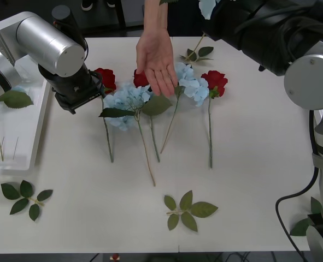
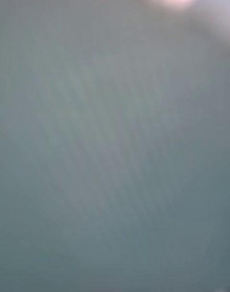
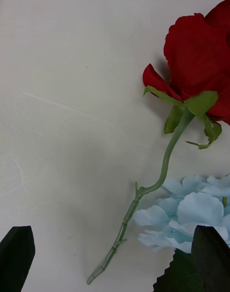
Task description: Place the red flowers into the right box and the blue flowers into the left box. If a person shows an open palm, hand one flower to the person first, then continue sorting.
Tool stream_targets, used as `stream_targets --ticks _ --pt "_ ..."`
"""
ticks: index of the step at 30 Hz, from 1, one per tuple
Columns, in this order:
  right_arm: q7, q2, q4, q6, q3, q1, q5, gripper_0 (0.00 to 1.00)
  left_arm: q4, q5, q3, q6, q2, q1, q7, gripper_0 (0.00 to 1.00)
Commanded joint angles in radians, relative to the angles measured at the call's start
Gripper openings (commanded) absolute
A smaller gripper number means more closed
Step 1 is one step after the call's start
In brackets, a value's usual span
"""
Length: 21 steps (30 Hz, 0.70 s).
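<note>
Table (image 1: 259,180): white, bearing everything below.

Left box (image 1: 24,158): white tray at the table's left edge, under my left arm; a green stem with one leaf lies in it.

My right arm: raised high over the table's far right corner. Its wrist view is a grey blur, but those jaws are shut.

My left gripper (image 3: 115,253): over the leftmost rose, jaws wide, black fingertips (image 3: 17,256) apart and holding nothing; the rose stem runs between them.

Person's hand (image 1: 157,63): open palm, fingers together, reaching in from the far edge over the middle of the flower row.

Blue flowers: one head (image 1: 127,101) left of centre, just beside the leftmost rose; one (image 1: 193,83) right of centre, its near edge under the hand's fingertips. Stems point toward me.

Red flowers: one (image 1: 105,78) at my left gripper; one (image 1: 141,79) partly behind the hand; one (image 1: 215,82) at the row's right end.

Leaf sprigs: one (image 1: 187,210) near centre front, one (image 1: 24,197) front left, one (image 1: 197,53) at the far edge.
</note>
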Motion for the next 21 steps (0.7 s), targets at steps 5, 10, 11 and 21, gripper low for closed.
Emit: stream_targets --ticks 5,10,11,21 --pt "-0.15 0.049 0.04 -0.043 0.02 -0.117 0.166 0.0 -0.016 -0.007 0.024 0.005 0.023 -0.026 -0.014 0.95" --pt "-0.166 0.057 0.062 -0.064 0.026 -0.129 0.2 0.0 -0.016 -0.009 0.023 0.005 0.023 -0.026 -0.015 0.95" --pt "-0.166 0.057 0.062 -0.064 0.026 -0.129 0.203 0.0 -0.016 -0.009 0.024 0.005 0.023 -0.026 -0.014 0.95" --pt "-0.17 0.057 0.062 -0.07 0.029 -0.129 0.204 0.0 -0.016 -0.01 0.023 0.008 0.023 -0.026 -0.015 0.95"
